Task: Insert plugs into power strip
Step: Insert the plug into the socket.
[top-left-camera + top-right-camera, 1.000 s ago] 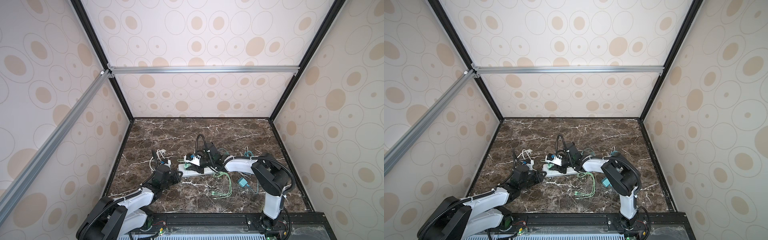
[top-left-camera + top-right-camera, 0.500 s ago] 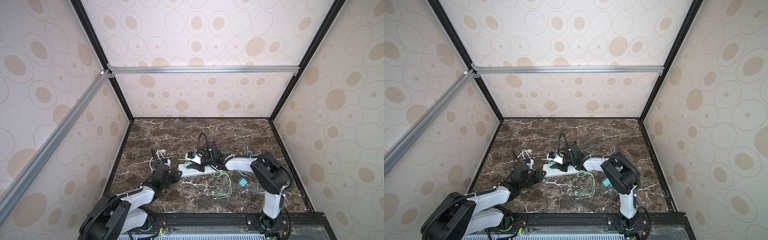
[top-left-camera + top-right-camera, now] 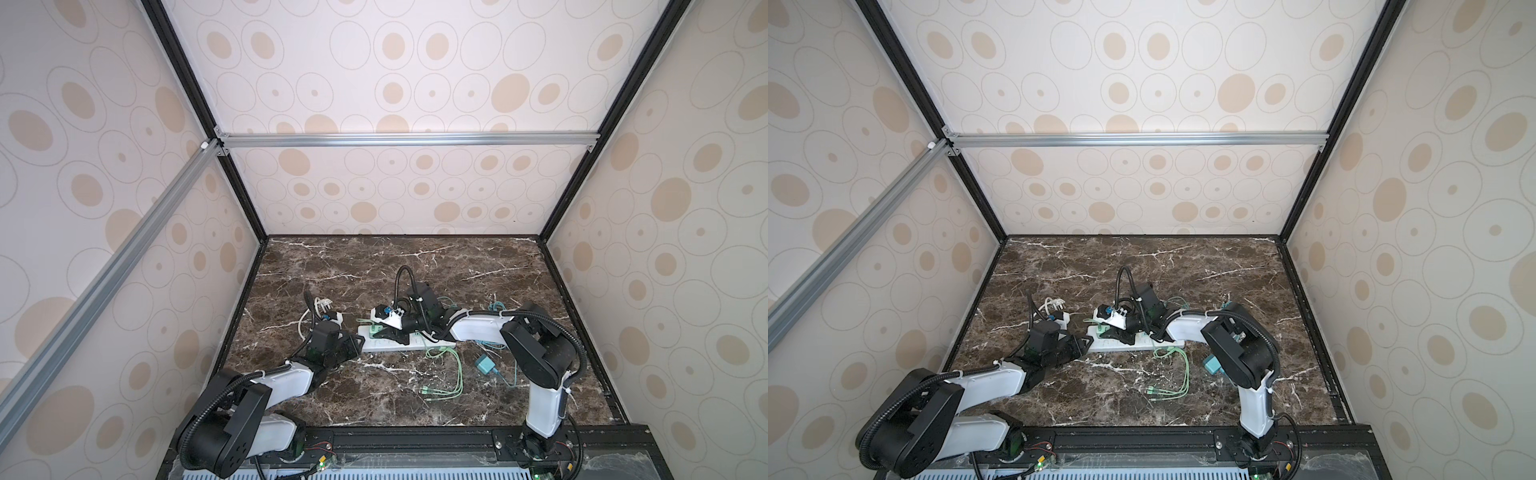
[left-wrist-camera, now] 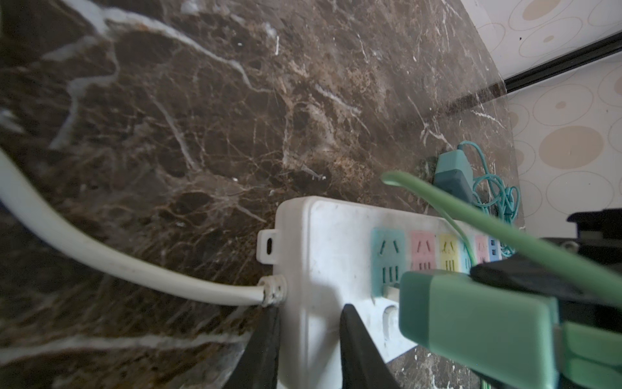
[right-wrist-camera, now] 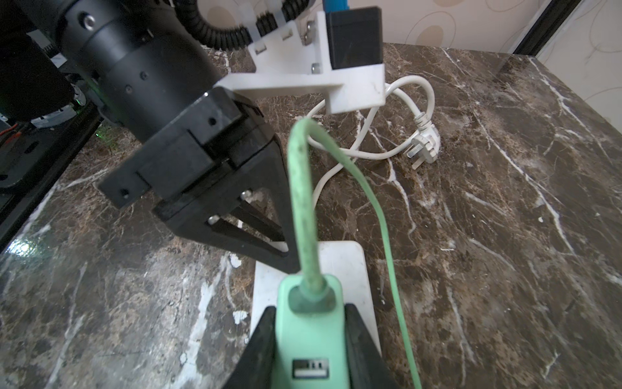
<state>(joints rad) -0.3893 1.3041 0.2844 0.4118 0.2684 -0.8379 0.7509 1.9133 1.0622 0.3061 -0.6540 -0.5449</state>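
Marble table (image 3: 374, 270), right arm (image 3: 473, 330) folded low over power strip (image 3: 374, 345)

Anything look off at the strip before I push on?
Yes. The mint plug in the right hand looks tilted at the first blue socket of the power strip, with a pin exposed, so it is not seated. Its green cable arches up over the strip.

White-shelled arms (image 3: 286, 380) with black joints, ribbed black cable conduits (image 3: 400, 276), and black triangular jaws.
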